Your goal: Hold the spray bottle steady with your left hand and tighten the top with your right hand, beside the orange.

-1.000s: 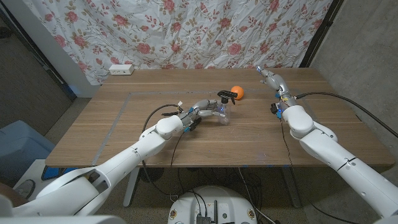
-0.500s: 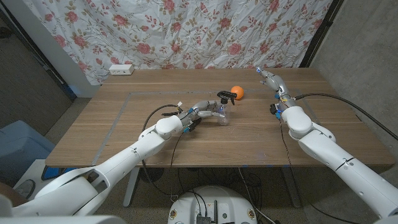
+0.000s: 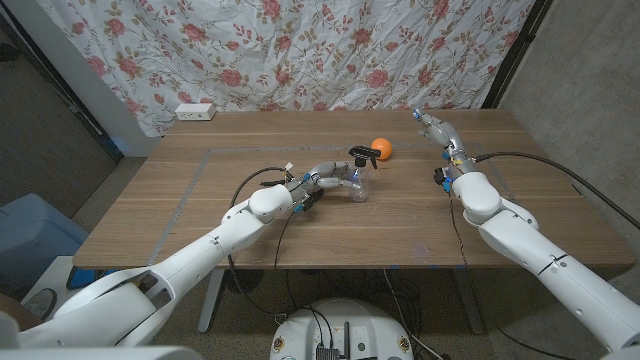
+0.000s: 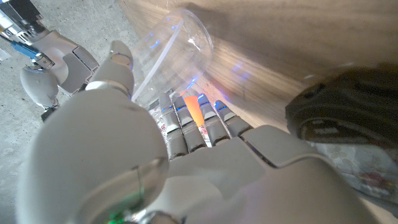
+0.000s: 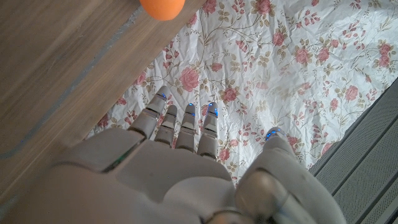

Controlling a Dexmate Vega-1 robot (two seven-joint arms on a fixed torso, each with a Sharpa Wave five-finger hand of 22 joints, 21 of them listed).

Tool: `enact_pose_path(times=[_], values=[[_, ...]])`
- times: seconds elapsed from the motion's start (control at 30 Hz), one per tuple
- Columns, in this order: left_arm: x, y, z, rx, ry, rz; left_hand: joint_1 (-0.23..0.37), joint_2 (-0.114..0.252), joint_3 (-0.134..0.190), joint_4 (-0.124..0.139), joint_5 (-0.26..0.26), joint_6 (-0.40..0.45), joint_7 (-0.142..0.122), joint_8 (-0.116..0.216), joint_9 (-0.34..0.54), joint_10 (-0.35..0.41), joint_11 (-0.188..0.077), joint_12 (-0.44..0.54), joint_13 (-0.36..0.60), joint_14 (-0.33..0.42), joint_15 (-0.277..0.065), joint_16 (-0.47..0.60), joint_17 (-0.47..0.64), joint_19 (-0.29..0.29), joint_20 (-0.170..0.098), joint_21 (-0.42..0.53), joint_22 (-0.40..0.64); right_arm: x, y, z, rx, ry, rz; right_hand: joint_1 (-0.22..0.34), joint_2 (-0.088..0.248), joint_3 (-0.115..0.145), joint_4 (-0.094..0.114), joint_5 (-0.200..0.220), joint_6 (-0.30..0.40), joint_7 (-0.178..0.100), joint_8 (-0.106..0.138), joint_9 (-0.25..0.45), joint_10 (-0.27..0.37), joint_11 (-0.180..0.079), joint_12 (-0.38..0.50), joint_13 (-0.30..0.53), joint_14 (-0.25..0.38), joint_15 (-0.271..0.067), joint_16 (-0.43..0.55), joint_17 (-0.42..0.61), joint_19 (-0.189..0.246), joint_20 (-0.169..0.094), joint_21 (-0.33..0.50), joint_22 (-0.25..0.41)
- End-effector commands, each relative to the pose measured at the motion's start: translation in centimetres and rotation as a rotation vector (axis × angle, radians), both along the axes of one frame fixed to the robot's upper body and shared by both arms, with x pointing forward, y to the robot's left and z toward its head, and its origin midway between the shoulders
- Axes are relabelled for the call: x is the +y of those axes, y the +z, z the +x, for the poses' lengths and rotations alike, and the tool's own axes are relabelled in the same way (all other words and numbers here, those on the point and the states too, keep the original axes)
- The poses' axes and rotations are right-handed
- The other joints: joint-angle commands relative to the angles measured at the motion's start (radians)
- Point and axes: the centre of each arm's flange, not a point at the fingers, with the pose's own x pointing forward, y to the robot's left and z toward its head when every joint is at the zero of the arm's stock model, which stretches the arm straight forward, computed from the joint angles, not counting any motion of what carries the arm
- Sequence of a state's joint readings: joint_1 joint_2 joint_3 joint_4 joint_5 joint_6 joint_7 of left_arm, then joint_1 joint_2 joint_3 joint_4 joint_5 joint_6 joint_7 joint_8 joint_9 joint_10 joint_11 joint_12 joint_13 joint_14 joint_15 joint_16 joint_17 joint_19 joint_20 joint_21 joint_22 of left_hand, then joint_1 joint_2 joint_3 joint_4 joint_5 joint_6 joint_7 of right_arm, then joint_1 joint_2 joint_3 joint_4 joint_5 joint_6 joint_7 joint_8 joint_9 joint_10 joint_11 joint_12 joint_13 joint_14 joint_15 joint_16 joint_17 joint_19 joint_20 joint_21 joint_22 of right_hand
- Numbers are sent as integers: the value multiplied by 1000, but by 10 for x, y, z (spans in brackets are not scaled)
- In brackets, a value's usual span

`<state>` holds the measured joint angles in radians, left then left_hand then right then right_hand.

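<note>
The left hand [image 3: 325, 177] is wrapping its fingers [image 4: 186, 121] around the clear spray bottle [image 3: 356, 183], which is standing mid-table, just near-left of the orange [image 3: 381, 148]. Nothing has moved in the last second, so the tightening is not starting yet. The right hand [image 3: 436, 127], fingers straight and holding nothing, is waiting far right near the table [image 3: 150, 200] edge, with the orange between it and the black top [image 3: 364, 154].

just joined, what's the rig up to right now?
The left hand holds the clear plastic spray bottle with a black trigger top upright on the wooden table, just in front of the small orange. The right hand is raised near the table's far right edge, apart from the bottle, holding nothing.
</note>
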<state>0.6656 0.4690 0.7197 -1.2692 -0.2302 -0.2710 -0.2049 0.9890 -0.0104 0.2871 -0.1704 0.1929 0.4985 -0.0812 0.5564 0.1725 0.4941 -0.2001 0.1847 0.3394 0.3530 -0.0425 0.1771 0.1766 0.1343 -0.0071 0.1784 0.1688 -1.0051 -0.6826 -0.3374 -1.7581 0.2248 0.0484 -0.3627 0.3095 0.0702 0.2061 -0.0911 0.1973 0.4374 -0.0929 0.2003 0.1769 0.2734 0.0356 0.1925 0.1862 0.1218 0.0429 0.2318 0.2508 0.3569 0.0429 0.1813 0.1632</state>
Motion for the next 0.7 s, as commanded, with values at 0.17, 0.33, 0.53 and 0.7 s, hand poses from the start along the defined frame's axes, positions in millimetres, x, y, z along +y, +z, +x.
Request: enact_pose_path(times=[0.17, 0.33, 0.53, 0.7], values=[[2, 3, -2, -9, -2, 40, -3, 23, 7, 0, 7, 43, -65, 42, 7, -56, -10, -3, -20, -38, -110, -4, -2, 2, 5, 9, 2, -1, -3, 0, -5, 1, 20, 0, 11, 3, -7, -3, 15, -1, 4, 3, 10, -1, 4, 1, 6, -5, 1, 0, 7, -1, 3, 2], [4, 3, -4, -7, 0, 53, 1, 19, 7, 1, 8, 29, -68, 15, 7, -97, -9, -6, -40, -64, -102, -4, -3, 1, 4, 10, 2, -1, -4, 0, -9, 4, 23, 0, 11, 3, -9, -3, 19, -1, 4, 3, 11, -1, 4, 1, 7, -4, 1, -1, 8, 0, 4, 2], [4, 2, -6, -5, -1, 64, 3, 17, 7, 2, 8, 23, -71, 0, 8, -112, -7, -4, -52, -77, -98, -4, -4, -1, 3, 9, 2, -2, -6, -1, -5, 0, 39, 0, 13, 4, -10, -4, 23, -1, 4, 3, 13, -1, 5, 1, 8, -3, 1, -1, 8, -1, 4, 2], [4, 0, -7, -4, 1, 78, 5, 16, 8, 2, 9, 12, -75, -16, 7, -127, 0, -4, -64, -87, -96, -3, -5, -2, 4, 9, 2, -3, -8, -2, -7, 0, 29, -1, 14, 4, -11, -4, 27, -3, 4, 3, 13, -2, 5, 1, 9, -4, 1, -2, 9, 0, 4, 2]])
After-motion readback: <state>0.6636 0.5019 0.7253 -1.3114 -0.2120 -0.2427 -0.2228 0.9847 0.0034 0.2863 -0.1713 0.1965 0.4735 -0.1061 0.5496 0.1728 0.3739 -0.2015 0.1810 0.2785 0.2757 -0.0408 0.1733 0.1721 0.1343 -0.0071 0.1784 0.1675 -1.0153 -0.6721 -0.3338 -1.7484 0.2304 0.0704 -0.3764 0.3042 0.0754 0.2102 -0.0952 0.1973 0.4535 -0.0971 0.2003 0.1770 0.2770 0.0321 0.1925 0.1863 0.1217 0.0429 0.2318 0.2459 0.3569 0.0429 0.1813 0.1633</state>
